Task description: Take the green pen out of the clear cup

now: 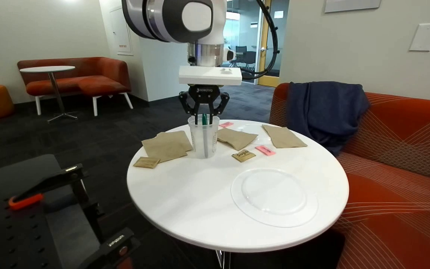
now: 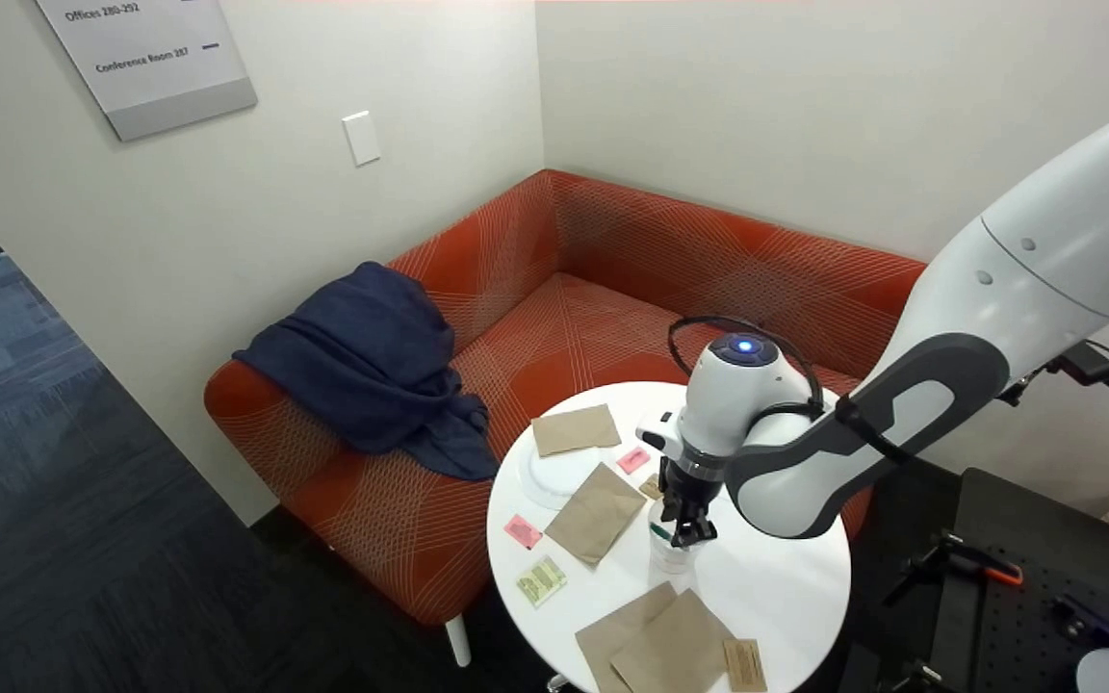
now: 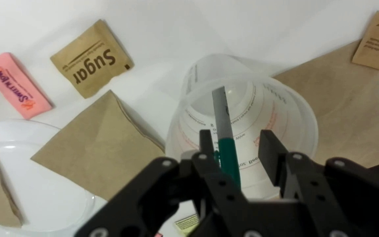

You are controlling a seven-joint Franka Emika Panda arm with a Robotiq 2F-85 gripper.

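- Hand (image 3: 236, 134), lower middle of the wrist view: parted, the green pen (image 3: 225, 131) between, gripping nothing.
- Clear cup (image 1: 198, 140), mid-frame in an exterior view: probably light, easily tipped.
- Pen, inside the cup: likely light, stiff, slick; I'd pinch its green end. The wrist view bares its grey part; in an exterior view only the green tip (image 2: 660, 531) shows.

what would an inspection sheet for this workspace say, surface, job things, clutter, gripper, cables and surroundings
Surface: white round table, items spread over it
Job's things: green pen stands inside the clear cup, not yet taken out
Clutter: brown napkins, pink packets, a packet marked Sugar, a yellow-green packet and clear plates
Gripper: open, fingers either side of the pen at the cup's mouth; a gap shows between pen and one finger
Cables: black cable loops beside the arm
Surroundings: red sofa, a dark blue cloth draped over it
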